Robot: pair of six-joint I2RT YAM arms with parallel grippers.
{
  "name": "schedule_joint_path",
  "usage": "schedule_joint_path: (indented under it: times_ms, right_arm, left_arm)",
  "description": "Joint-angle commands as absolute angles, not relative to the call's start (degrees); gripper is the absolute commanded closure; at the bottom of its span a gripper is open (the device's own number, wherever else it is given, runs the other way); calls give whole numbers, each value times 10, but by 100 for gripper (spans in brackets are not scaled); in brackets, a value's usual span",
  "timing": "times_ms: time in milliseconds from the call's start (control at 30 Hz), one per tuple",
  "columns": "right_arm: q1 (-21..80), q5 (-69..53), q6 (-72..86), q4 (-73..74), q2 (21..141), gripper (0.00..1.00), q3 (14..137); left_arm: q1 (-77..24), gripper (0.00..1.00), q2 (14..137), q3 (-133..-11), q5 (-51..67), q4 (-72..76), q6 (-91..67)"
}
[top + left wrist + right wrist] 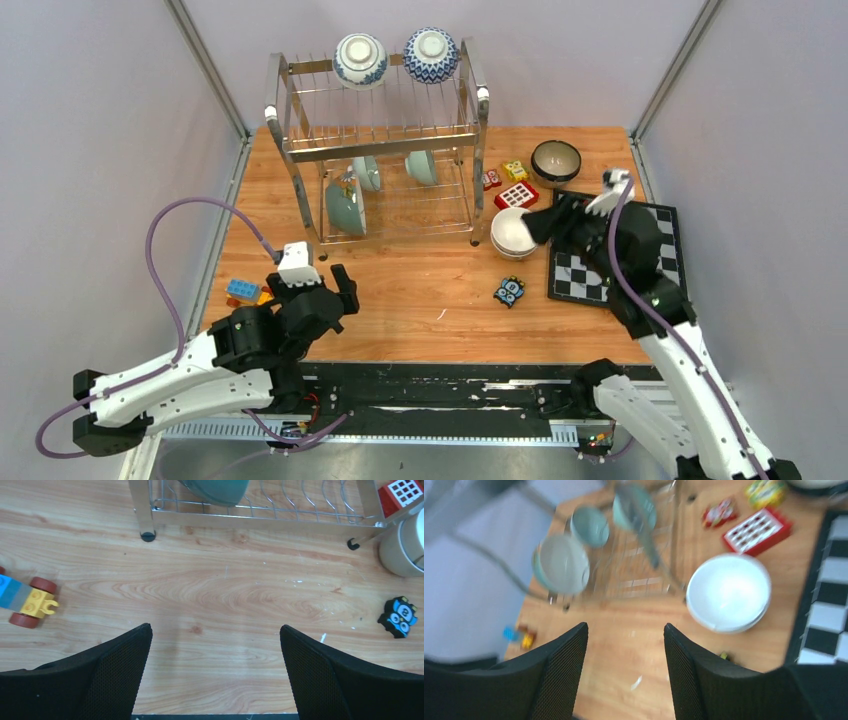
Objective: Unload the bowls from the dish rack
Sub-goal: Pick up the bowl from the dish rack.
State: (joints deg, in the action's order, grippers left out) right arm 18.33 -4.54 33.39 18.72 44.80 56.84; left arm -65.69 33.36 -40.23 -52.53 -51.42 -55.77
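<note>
1. The left arm (pixel 190 372) sits low at the near edge. Its jaws are spread fully wide, hold nothing and point at the dish rack (pixel 479 170).
2. Three celadon bowls (pixel 345 205) stand on edge in the lower tier, straight ahead of the left jaws, so that arm looks nearer. Two blue-and-white bowls (pixel 360 58) rest upside down on top.
3. Right of the rack, the right arm (pixel 640 255) holds its jaws partly apart and empty beside the white bowl stack (pixel 508 236) on the surface.

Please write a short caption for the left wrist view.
Open left gripper above the wooden table, facing the dish rack and a toy car.
</note>
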Motion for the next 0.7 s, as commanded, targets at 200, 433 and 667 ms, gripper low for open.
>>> schedule_joint_path:
  times_ms: [200,433,667]
  right_arm:
    - [445,-63,296,127,416,40,389]
    - [589,16,247,-107,588,37,403]
    - [560,-28,282,-256,760,22,512]
  left_arm:
    - [-560,0,380,-462,-535,-471,-433]
    - [-510,0,399,-494,-458,-519,-444]
    - [-510,0,311,-471,-439,-585,-483]
